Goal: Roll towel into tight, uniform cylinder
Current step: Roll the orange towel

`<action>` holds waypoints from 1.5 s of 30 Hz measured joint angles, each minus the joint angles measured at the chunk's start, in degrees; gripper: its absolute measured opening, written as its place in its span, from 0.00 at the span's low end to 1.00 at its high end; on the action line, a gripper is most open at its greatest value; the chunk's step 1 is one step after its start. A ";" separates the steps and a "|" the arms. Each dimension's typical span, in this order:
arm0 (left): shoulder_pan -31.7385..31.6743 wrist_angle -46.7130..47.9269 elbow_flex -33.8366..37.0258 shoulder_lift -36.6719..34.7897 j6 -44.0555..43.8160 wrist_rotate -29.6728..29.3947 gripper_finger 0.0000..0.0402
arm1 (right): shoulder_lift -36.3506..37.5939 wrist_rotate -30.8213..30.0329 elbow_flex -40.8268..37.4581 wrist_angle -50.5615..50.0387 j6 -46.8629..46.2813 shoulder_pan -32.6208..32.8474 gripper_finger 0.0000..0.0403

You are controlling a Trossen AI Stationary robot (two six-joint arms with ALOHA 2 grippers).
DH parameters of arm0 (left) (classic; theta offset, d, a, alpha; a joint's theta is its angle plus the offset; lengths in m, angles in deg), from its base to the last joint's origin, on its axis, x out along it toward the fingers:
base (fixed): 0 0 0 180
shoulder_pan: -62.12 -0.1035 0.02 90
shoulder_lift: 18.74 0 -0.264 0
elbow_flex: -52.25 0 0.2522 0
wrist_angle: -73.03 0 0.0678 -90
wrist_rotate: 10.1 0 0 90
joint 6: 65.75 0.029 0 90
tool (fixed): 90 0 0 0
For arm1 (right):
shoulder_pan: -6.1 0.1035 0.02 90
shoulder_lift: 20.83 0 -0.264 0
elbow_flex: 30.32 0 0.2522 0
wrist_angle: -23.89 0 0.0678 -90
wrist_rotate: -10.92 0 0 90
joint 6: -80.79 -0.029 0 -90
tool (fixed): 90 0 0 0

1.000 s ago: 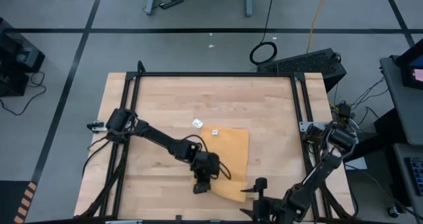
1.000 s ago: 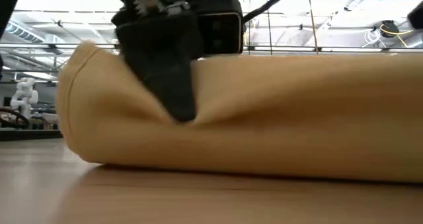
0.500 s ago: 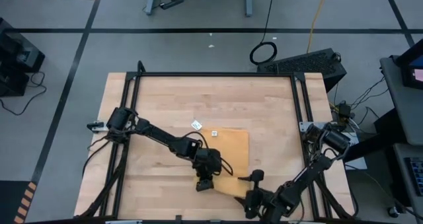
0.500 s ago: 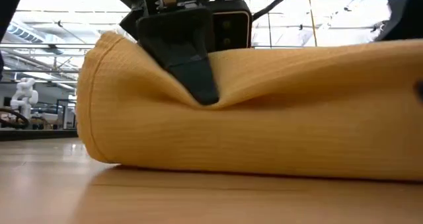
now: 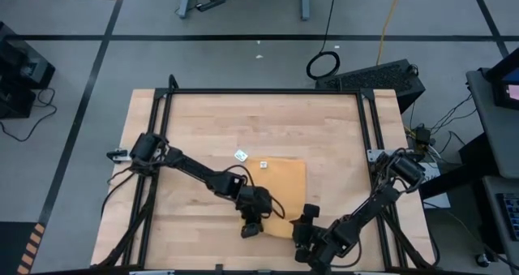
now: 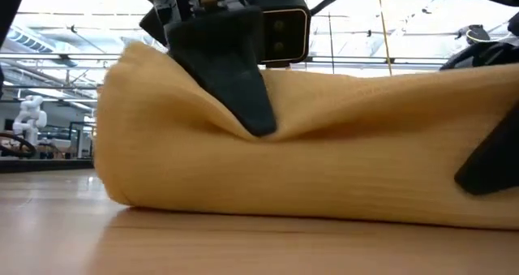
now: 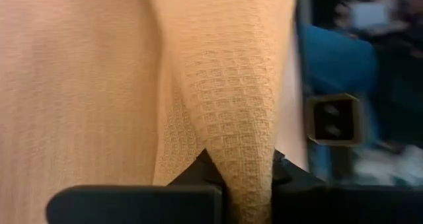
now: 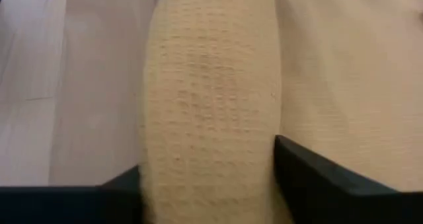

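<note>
Working across the wooden table, we have the towel lying toward five o'clock of the table's middle, its near edge already turned up into a fat roll that fills the low view, with flat cloth behind it toward twelve o'clock. Our left gripper sits at the roll's nine-o'clock end, fingers pressed together on a pinched ridge of cloth, which dents the roll there. Our right gripper is at the three-o'clock end, its fingers straddling the roll with one on each side; we cannot tell whether they have bitten yet. A small white label lies at the far edge, with a white scrap just beside it. We judge the risk is uneven rolling: if one end leads or the pinch slips, we get a loose cone, not a cylinder.
</note>
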 joint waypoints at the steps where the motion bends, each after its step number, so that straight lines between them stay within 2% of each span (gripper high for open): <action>1: 0.35 -0.01 0.00 0.00 -0.07 -2.90 0.07 | 0.00 0.66 0.00 -0.09 -0.31 -0.19 0.44; 4: 0.75 0.03 -0.02 0.00 -2.72 -7.93 0.10 | 0.00 1.17 0.00 -0.34 -0.95 -0.31 0.29; 10: 1.22 1.90 -0.02 -0.28 -4.19 -7.80 0.30 | 0.01 1.38 0.00 -0.42 -1.00 -0.32 0.05; 12: 1.67 2.01 -0.02 -1.11 -2.78 -6.02 0.38 | 0.05 2.55 0.00 -0.33 -1.03 -0.58 0.02; 17: 2.08 7.31 -0.04 -5.65 3.20 -4.99 0.55 | 0.12 6.40 0.07 -0.27 -3.13 -1.35 0.06; 22: 1.82 14.29 -0.04 -13.56 6.96 -6.18 0.63 | 0.15 6.96 0.07 -0.43 -7.36 -1.77 0.05; 25: 4.85 12.64 -0.07 -16.98 6.82 -15.13 0.63 | 0.17 6.99 0.09 -0.56 -10.44 -1.86 0.03; 28: 10.30 9.98 -0.13 -17.35 10.53 -30.53 0.63 | 0.17 6.98 0.09 -0.81 -12.35 -1.86 0.03; 33: 18.69 7.67 -0.08 -12.64 17.00 -54.01 0.63 | 0.17 7.22 0.09 -1.00 -12.98 -1.86 0.03; 37: 22.55 3.36 -0.18 -8.24 24.49 -65.44 0.63 | 0.17 8.19 0.13 -1.22 -12.74 -2.22 0.03; 39: 23.46 1.15 -0.57 -5.91 26.75 -67.88 0.63 | 0.17 8.33 0.15 -1.30 -12.63 -2.32 0.03; 41: 24.17 0.59 -0.83 -4.86 25.84 -66.91 0.63 | 0.17 8.43 0.15 -1.29 -12.10 -2.52 0.03; 45: 24.77 2.42 -0.88 -3.90 24.25 -58.73 0.68 | 0.17 8.55 0.13 -1.36 -12.00 -2.66 0.03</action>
